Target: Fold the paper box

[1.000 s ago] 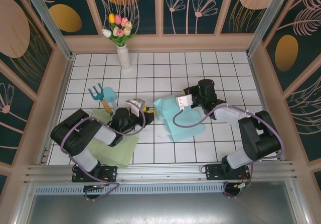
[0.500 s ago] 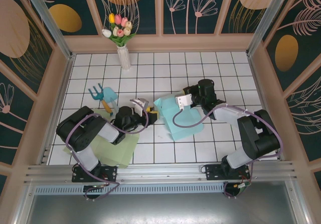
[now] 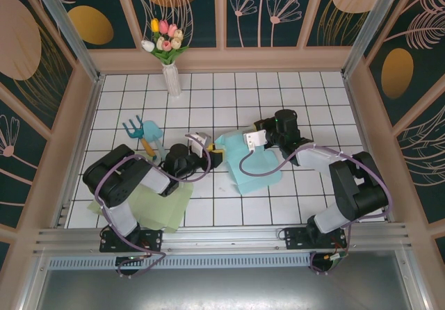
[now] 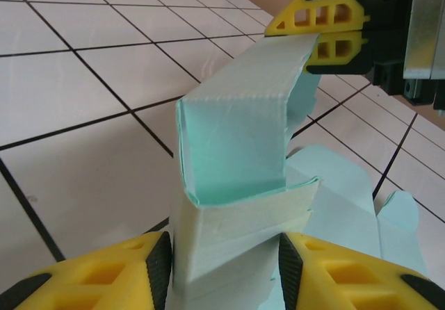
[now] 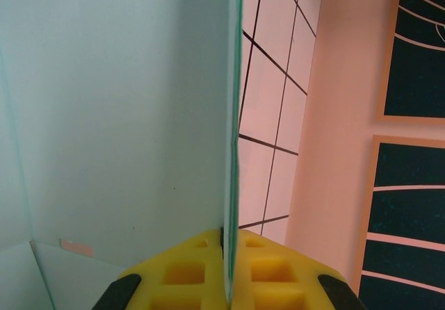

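On the left, my left gripper (image 4: pixel 224 272) is part open around a doubled-over part of the mint paper box (image 3: pixel 256 172), which sits half erected on the tiled table (image 3: pixel 139 94) between the two arms. On the right, my right gripper (image 5: pixel 228 272) is pinched tight on one thin upright edge of it. My worry is that if the right arm pulls away from the left, the paper tears or slides out of a grip and the fold springs open.

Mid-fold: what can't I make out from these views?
Right wrist view: the paper box panel in the right end effector screens the fold beyond.
Left wrist view: the bottom edge crops the left end effector and the box's base.
Top view: creases too small to read.
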Robot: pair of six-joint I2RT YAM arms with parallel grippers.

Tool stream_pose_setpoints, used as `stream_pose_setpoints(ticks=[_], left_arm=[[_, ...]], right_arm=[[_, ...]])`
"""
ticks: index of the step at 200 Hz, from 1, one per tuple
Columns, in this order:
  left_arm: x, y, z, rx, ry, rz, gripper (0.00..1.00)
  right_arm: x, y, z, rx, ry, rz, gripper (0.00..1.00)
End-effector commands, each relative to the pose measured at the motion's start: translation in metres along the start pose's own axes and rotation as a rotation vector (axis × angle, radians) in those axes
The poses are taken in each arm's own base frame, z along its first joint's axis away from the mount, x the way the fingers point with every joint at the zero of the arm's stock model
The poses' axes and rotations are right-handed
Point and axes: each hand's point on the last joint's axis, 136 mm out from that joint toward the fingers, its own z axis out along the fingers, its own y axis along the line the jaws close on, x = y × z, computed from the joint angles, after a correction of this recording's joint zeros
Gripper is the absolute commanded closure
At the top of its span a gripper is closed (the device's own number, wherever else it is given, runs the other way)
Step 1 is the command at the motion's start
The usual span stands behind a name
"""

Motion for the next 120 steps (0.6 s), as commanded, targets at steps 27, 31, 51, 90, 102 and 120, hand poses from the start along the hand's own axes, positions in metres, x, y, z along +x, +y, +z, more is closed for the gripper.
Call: stream_pose_setpoints(ticks=[27,31,51,90,102,120], left_arm=[[-0.007,-0.003,0.011,-0.02,-0.022,0.016,0.55],[-0.006,-0.003,0.011,-0.021,-0.02,0.015,0.55],[-0.003,-0.007,0.015,-0.013,-0.011,0.014,0.55],[0.005,-0.006,0.022,-0.033,0.001,0.009,0.57],[0.005,-0.003,0.023,-0.05,-0.002,0.007,0.57],[0.004,-0.001,0.024,-0.064,-0.013,-0.003,0.57]], right_arm=[[-0.004,0.005,0.001,0.001,-0.034,0.013,1.0],[-0.004,0.005,0.001,0.002,-0.035,0.012,1.0],[-0.003,0.006,0.001,0.003,-0.028,0.011,1.0],[0.003,0.013,0.003,0.003,0.003,-0.011,1.0],[0.005,0.016,0.002,0.007,0.017,-0.028,1.0],[0.009,0.02,0.001,0.019,0.041,-0.062,1.0]])
